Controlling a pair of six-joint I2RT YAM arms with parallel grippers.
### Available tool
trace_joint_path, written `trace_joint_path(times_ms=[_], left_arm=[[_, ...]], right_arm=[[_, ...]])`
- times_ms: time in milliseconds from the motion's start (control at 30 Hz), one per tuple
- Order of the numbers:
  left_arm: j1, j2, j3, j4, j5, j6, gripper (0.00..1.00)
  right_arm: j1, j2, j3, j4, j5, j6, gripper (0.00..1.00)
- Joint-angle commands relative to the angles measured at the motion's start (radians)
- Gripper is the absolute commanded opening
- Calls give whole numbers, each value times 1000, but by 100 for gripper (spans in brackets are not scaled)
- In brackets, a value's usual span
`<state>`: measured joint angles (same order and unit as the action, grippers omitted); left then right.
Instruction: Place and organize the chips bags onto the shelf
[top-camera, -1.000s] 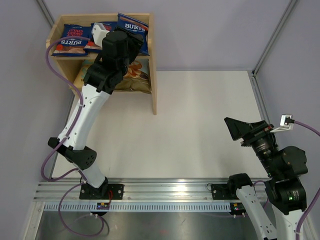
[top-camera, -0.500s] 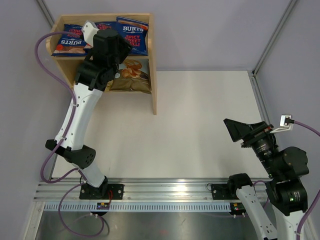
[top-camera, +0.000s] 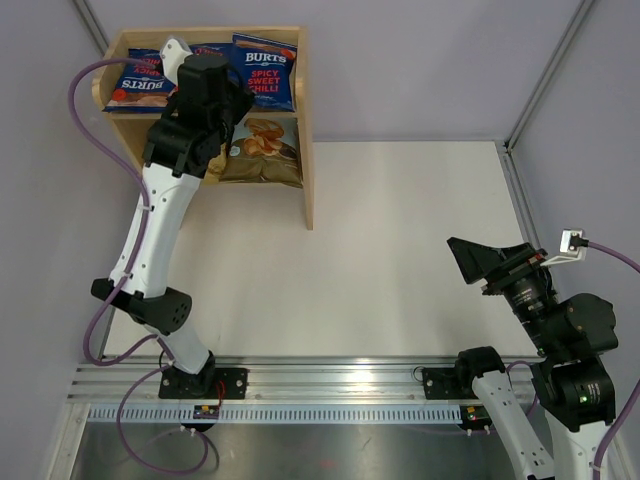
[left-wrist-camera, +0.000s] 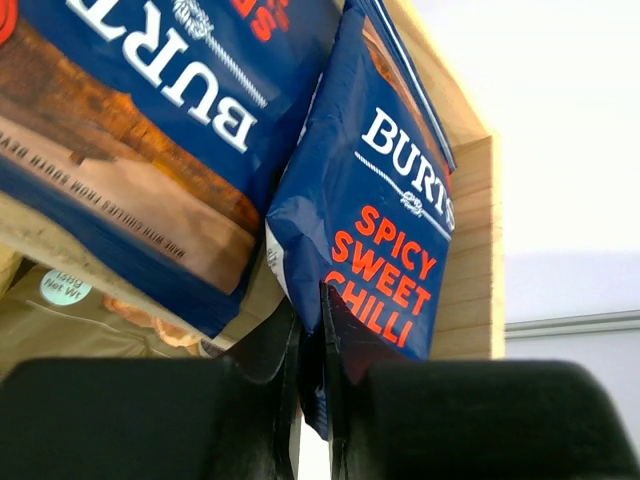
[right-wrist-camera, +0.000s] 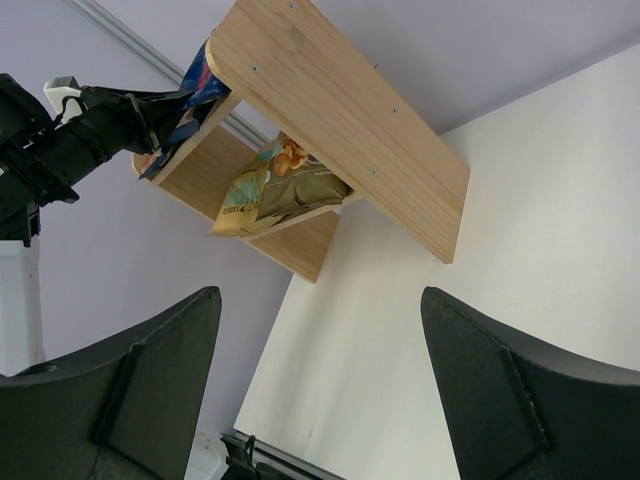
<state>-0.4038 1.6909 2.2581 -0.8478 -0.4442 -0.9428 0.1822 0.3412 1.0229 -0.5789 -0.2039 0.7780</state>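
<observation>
The white left arm (top-camera: 165, 200) hides most of the middle dark-blue crinkly Burts bag (top-camera: 210, 48) and the left part of the yellow-tan crinkly bag (top-camera: 265, 150) beneath it.

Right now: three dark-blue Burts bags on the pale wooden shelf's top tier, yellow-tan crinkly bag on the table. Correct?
No. The yellow-tan crinkly bag lies on the lower tier of the pale wooden shelf, not the table; the top external view shows it. The rest holds.
</observation>
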Motion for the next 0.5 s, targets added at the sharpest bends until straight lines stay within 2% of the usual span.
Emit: trace_joint_path(times_ms=[0,133,267,300,400,433,467], left_arm=[[22,38,76,27,59,-1,10],[51,90,135,10,111,-11,10],[56,78,88,21,128,-13,11],[56,57,71,29,128,-11,14],[56,18,49,33,111,4,30],[56,6,50,30,107,12,39],[56,-3,52,30,98,31,44]], right_arm=[[3,1,8,-2,-15,-16,89],[5,-4,5,-6,-15,-17,89],[3,-7,8,-12,-9,-25,89],[2,-7,9,-13,-9,-25,89],[2,7,14,-22,-12,-31,89],[3,13,17,-25,-20,-36,89],[3,25,19,-33,-25,-45,89]])
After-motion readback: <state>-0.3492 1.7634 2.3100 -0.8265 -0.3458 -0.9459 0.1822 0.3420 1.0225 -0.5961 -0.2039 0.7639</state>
